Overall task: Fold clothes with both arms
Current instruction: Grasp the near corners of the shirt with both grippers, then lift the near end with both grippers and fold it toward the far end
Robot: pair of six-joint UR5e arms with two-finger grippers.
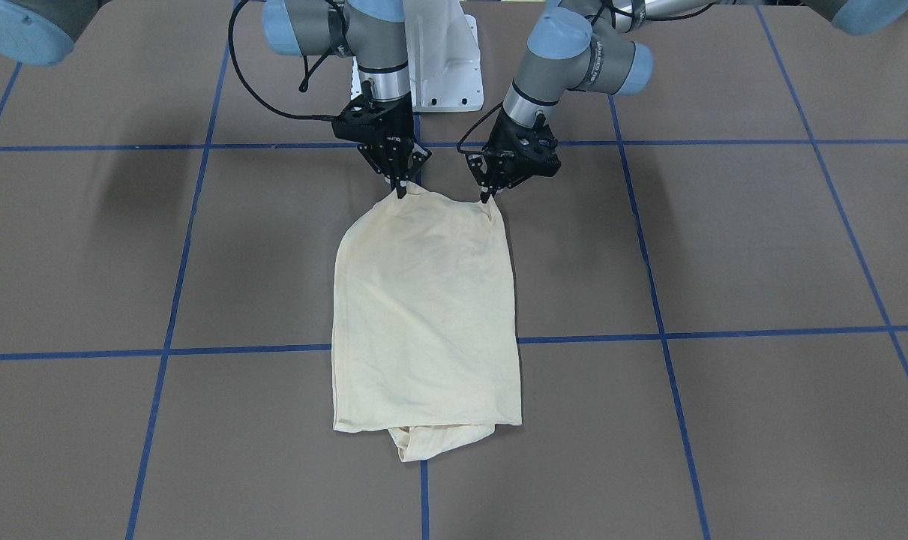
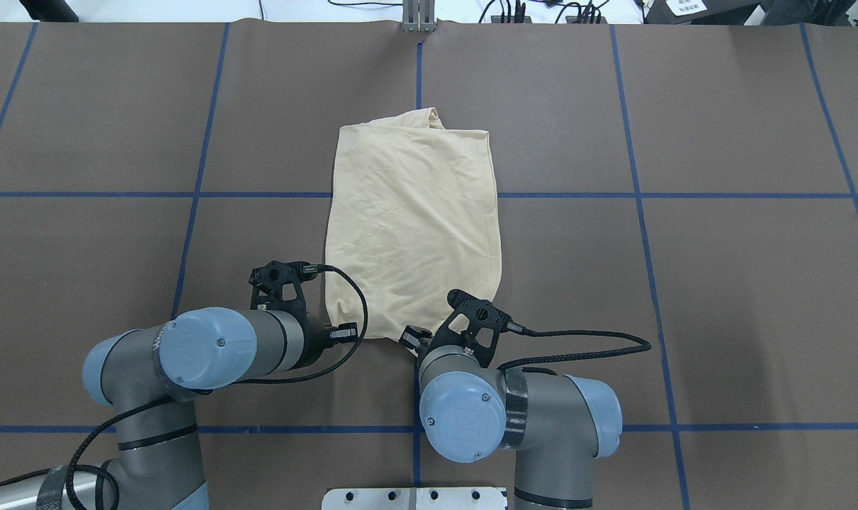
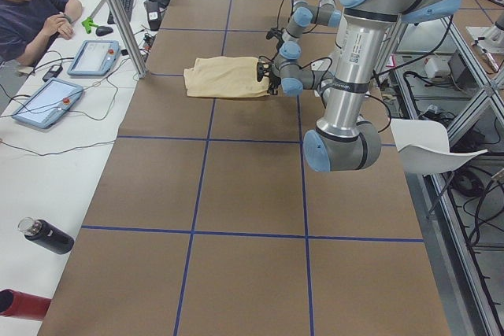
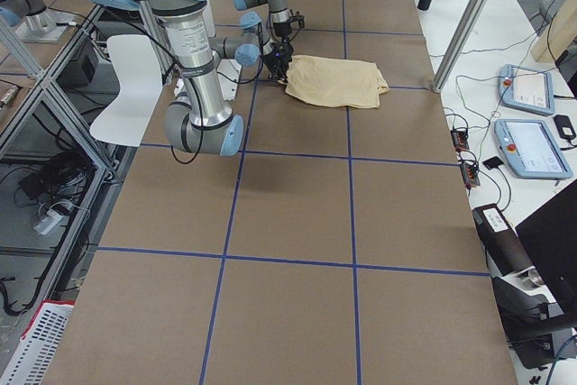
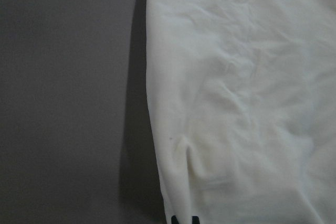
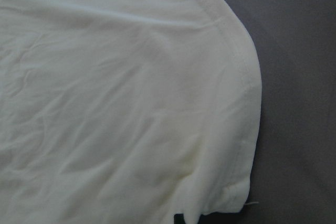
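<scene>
Cream knit, thin. The shirt (image 1: 426, 315) lies flat at mid-width of the table (image 1: 723, 247), already narrowed to one long panel. It runs from the robot's side out toward the operators' side and crosses a blue tape line (image 1: 588, 339). No print shows, so the plain side is up.

At the far end a bunched fold (image 1: 431, 444) pokes out from under the straight edge. Probably a sleeve or lower layer tucked in unevenly.

Robot-side end: each corner is drawn up into a small peak. The right claw (image 1: 401, 192) is pinched together on one corner and the left claw (image 1: 488, 196) on the other, with the cloth between them dipping slightly. Both wrist views agree, since fabric fills each frame down to the bottom edge where the claw meets it. A pucker runs toward the left grip, and a stitched hem curves round the right corner.

Reading of the hold: taking both corners of the same edge keeps that edge level and square. This suits carrying it over toward the far end to halve the panel. Task looks well along, with a lengthwise fold or two remaining.

Watch points:
- The knit is limp and layered, so a claw may have only the upper layers and the lower ones could lag.
- The bunched fold would leave a lump unless covered or smoothed.
</scene>
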